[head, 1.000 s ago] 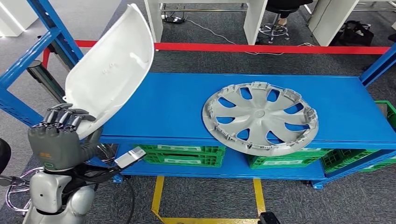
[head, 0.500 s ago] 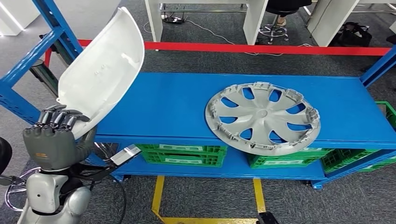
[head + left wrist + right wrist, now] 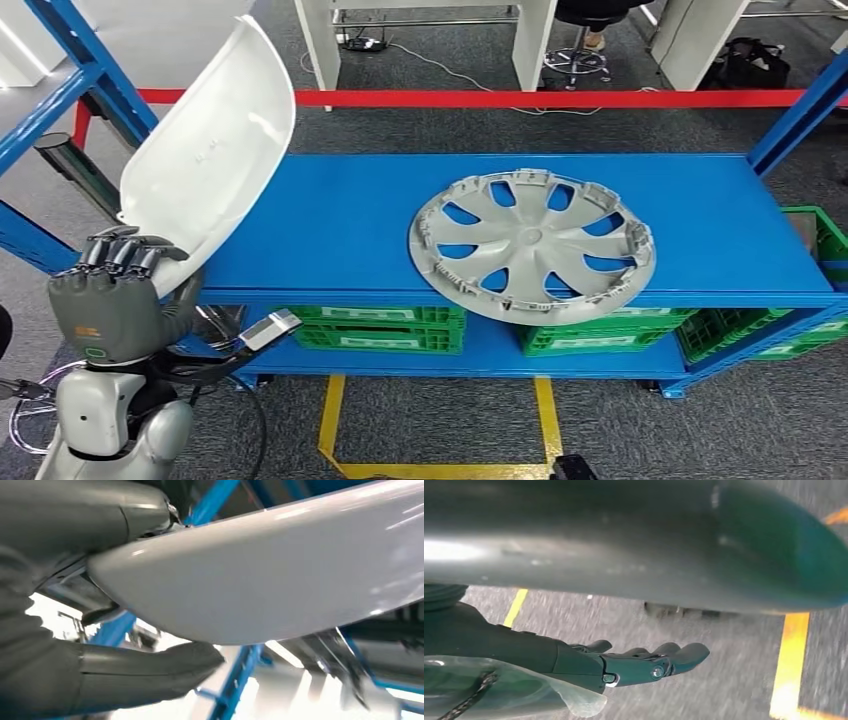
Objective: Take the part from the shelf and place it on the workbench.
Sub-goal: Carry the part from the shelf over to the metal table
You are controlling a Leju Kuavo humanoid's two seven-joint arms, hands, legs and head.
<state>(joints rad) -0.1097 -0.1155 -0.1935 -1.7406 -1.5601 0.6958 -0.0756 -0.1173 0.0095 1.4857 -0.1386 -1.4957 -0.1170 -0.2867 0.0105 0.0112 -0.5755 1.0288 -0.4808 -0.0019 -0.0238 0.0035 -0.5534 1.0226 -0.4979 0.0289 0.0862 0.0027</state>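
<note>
White glossy curved plastic shell part (image 3: 210, 150) gripped at its lower edge by left hand (image 3: 112, 300), fingers (image 3: 125, 252) wrapping the rim, shell rising above them clear of blue metal shelf (image 3: 350, 225) | right hand (image 3: 644, 666) hangs empty; fingers loosely extended | grey hubcap (image 3: 530, 245) well right of the fingers; probably carry stage

White part (image 3: 215, 150); grey hubcap (image 3: 532, 246); blue shelf (image 3: 350, 225); green crates (image 3: 385, 330); red tape (image 3: 540, 98).

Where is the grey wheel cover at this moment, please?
In the head view, the wheel cover lies flat on the blue shelf, right of centre, overhanging its front edge.
</note>
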